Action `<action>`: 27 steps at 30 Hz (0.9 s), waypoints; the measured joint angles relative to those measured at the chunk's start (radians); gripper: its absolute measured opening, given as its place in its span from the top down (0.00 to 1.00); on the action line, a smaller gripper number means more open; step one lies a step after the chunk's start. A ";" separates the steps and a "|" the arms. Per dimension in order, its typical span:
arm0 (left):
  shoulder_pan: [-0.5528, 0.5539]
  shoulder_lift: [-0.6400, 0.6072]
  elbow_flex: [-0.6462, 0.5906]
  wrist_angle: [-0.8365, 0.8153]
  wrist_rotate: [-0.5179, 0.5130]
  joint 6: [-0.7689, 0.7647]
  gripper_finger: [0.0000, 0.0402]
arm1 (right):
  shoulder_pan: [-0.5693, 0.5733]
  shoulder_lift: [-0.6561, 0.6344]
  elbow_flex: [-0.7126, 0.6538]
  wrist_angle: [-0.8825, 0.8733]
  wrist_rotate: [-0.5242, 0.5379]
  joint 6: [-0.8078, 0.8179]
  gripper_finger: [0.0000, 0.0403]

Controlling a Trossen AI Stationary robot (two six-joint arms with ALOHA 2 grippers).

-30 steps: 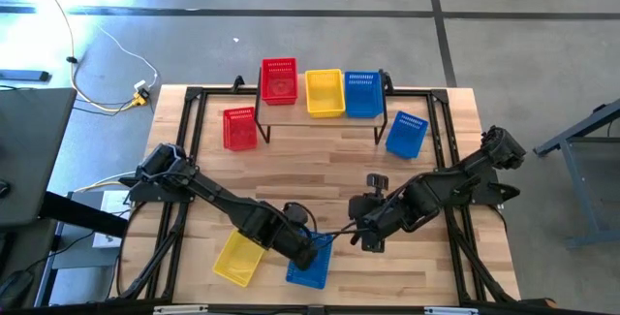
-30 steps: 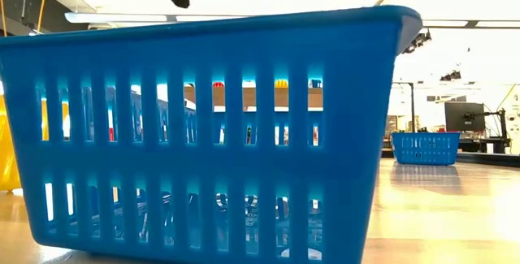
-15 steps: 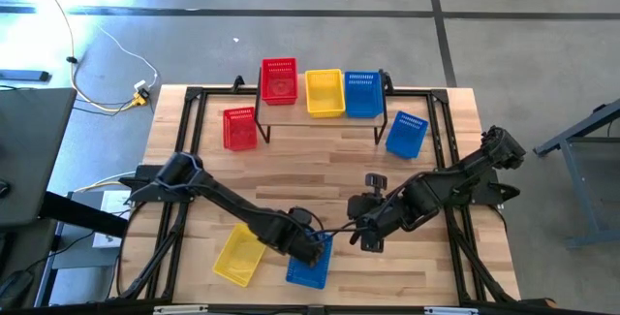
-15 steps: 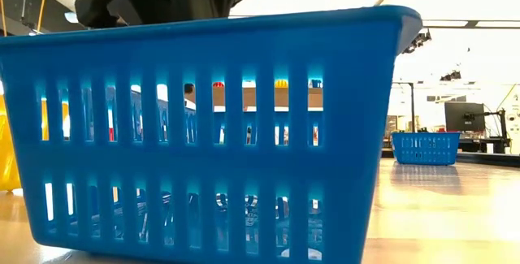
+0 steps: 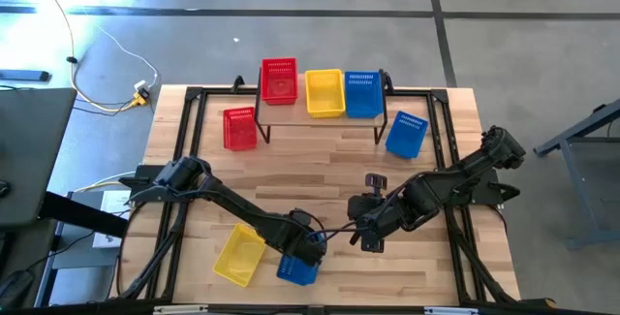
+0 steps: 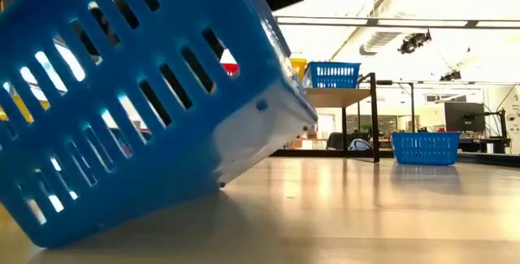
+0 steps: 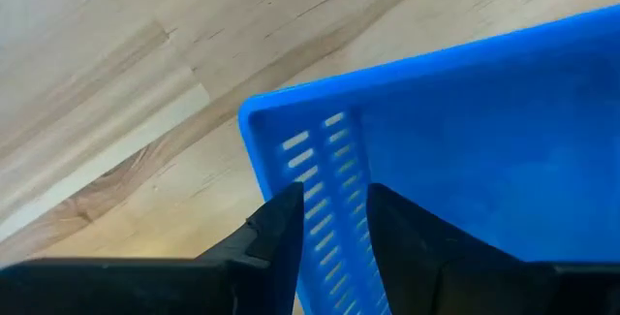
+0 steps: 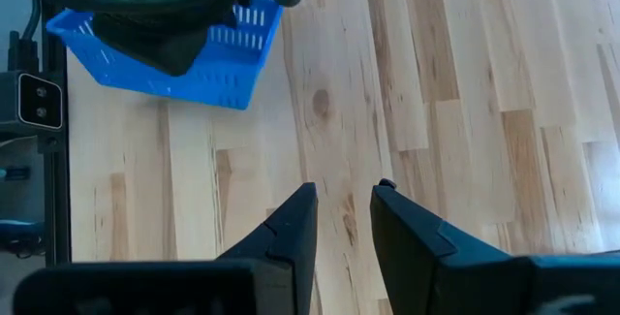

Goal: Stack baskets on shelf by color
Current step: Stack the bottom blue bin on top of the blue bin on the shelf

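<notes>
Wooden tabletop [image 5: 320, 174], near its front edge: the left gripper [image 5: 308, 250] has its fingers apart at the wall of a blue basket [image 5: 297, 268], which is tipped up on one edge beside a yellow basket [image 5: 238, 255]. The right gripper [image 5: 373, 242] hovers nearby, fingers slightly apart, empty.

Light was bright and even from overhead; in the low view the ceiling strip lights [image 6: 455, 23] burned out to white and glare washed the tabletop [image 6: 390, 207]. The near blue basket [image 6: 138, 110] loomed large and soft — slightly blurred — casting a shadow beneath. Wrist views stayed softly lit, shadows faint.
</notes>
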 joint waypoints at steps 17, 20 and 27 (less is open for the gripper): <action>-0.026 -0.028 0.017 -0.009 -0.013 -0.016 0.74 | 0.000 0.000 0.000 0.001 0.003 0.000 0.78; -0.028 -0.033 0.043 -0.058 -0.023 -0.016 0.74 | 0.000 0.000 0.000 0.005 0.004 0.000 0.78; -0.036 -0.034 0.109 -0.164 -0.035 -0.038 0.74 | 0.000 -0.001 0.000 0.007 0.004 0.000 0.78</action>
